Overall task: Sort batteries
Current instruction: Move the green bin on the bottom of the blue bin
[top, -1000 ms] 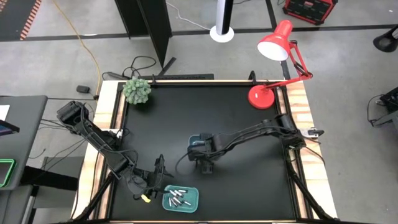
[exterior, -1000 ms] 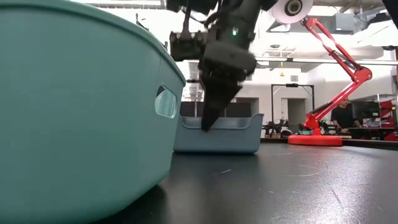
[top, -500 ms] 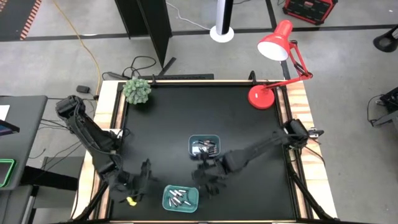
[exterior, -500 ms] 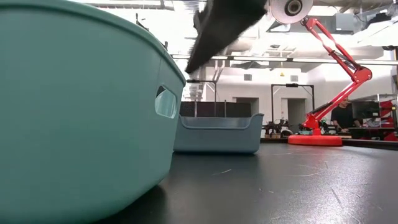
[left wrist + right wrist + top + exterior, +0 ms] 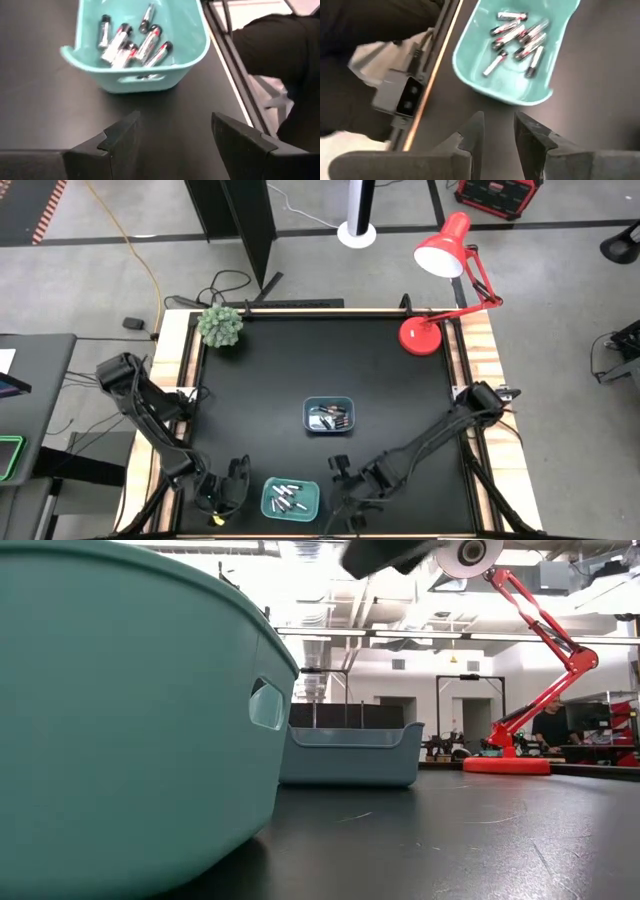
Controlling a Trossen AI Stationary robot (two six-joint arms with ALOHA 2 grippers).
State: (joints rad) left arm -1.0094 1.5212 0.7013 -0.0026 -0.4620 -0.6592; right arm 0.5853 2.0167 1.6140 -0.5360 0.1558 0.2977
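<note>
Several batteries, silver and dark with red bands, lie in the teal tray (image 5: 290,498) at the table's near edge; they show in the left wrist view (image 5: 131,41) and the right wrist view (image 5: 517,36). More batteries (image 5: 329,418) lie in the blue tray (image 5: 311,406) at the table's middle. My left gripper (image 5: 232,478) hangs open just left of the teal tray, with nothing between its fingers (image 5: 175,120). My right gripper (image 5: 341,474) hangs just right of that tray, open by a narrow gap (image 5: 499,120) and holding nothing. The low view shows both trays, teal tray (image 5: 130,720) and blue tray (image 5: 350,755).
A red desk lamp (image 5: 440,280) stands at the far right corner and a small green plant (image 5: 220,326) at the far left corner. The table's near edge (image 5: 432,80) runs close beside the teal tray. Black tabletop lies bare between the trays and the lamp.
My right gripper has swung from over the blue tray toward the near edge and now hangs right of the teal tray. My left gripper has drawn back from the teal tray's left side, toward the table's left and near edges.
</note>
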